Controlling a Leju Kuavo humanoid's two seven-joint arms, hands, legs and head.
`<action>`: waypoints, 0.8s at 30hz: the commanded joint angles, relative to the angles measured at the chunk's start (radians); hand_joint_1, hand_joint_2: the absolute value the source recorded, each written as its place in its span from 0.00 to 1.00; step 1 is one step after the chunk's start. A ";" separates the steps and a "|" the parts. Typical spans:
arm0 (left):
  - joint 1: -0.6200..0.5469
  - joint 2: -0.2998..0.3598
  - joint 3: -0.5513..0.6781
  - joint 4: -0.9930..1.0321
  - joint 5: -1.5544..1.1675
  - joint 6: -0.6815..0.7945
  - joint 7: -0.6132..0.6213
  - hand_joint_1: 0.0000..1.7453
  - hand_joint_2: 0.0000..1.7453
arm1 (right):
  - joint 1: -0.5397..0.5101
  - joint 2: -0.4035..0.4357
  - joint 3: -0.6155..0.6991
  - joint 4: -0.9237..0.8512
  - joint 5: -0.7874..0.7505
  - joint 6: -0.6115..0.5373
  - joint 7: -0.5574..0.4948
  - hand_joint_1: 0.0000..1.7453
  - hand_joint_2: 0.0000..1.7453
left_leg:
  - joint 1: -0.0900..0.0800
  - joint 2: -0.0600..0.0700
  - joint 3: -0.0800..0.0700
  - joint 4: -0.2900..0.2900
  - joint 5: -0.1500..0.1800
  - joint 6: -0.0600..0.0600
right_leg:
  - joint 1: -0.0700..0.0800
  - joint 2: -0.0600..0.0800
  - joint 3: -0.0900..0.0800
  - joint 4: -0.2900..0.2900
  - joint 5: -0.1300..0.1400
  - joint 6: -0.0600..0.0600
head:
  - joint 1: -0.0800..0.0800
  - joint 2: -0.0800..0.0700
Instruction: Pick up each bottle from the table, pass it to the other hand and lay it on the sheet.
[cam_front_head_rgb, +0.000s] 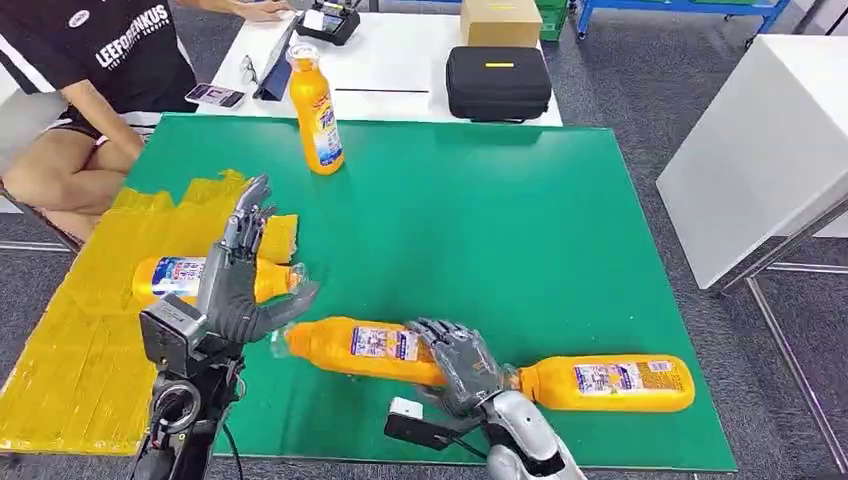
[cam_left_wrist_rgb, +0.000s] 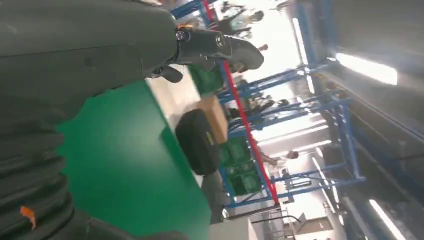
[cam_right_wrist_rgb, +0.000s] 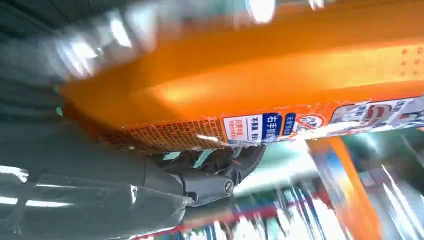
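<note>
Our right hand (cam_front_head_rgb: 462, 362) grips a lying orange plastic bottle (cam_front_head_rgb: 355, 347) over the green table mat (cam_front_head_rgb: 480, 230); our left hand (cam_front_head_rgb: 243, 280) hovers, fingers spread, holding nothing.

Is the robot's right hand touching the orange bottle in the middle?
Touching. In the head view the right hand wraps over the middle bottle, and the right wrist view shows the bottle pressed against the fingers.

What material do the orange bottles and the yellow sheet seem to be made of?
Orange bottles, such as the standing bottle: probably glossy plastic, since highlights show on smooth bodies, with printed paper or film labels. Yellow sheet: perhaps thin plastic or fabric, matte, with a faint banded texture; the look leaves it open.
</note>
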 joint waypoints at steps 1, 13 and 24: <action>0.003 0.012 0.052 0.040 0.005 -0.007 0.008 0.00 1.00 | 0.024 0.016 -0.062 -0.123 -0.015 0.006 -0.007 1.00 1.00 | -0.001 -0.001 0.002 0.000 -0.001 0.001 | 0.000 -0.001 0.002 0.000 -0.002 -0.003 | 0.000 0.000; -0.022 -0.010 0.032 0.068 0.080 -0.055 0.015 0.00 1.00 | 0.076 0.134 -0.293 -0.302 -0.490 -0.128 -0.209 1.00 1.00 | -0.001 -0.002 -0.003 0.000 -0.001 0.001 | -0.001 -0.002 -0.003 0.001 -0.002 -0.003 | 0.000 0.000; -0.032 -0.004 -0.032 0.110 0.088 -0.055 0.037 0.00 1.00 | 0.072 0.169 -0.253 -0.289 -0.580 -0.137 -0.228 1.00 1.00 | -0.001 -0.002 0.000 0.000 -0.002 0.001 | 0.000 -0.002 0.000 0.000 -0.003 -0.005 | 0.000 0.000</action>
